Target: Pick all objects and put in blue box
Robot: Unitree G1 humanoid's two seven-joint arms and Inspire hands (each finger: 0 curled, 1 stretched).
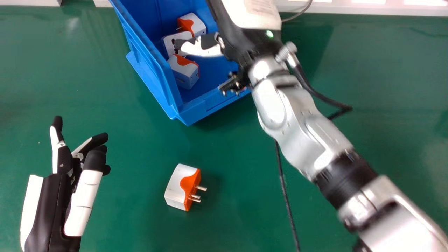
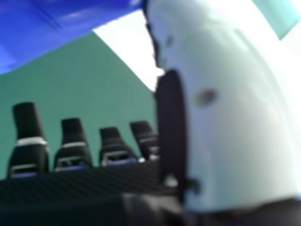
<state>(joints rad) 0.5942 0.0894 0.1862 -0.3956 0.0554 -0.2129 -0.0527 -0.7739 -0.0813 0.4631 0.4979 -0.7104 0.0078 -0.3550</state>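
My right hand (image 1: 202,48) is over the blue box (image 1: 148,68), its thumb across the view of a white adapter (image 1: 169,42) inside. Two more white-and-orange adapters lie in the box, one behind (image 1: 198,25) and one nearer the front (image 1: 185,74). In the right hand view, the fingers of my right hand (image 2: 71,143) are straight with nothing held, and part of the blue box (image 2: 51,23) shows. Another white-and-orange adapter (image 1: 179,185) lies on the green table, prongs pointing right. My left hand (image 1: 78,196) is open at the lower left, apart from that adapter.
The green table (image 1: 115,140) extends around the box. A black cable (image 1: 284,189) hangs by my right forearm and runs down the view. A pale ledge (image 1: 367,8) borders the table's far edge.
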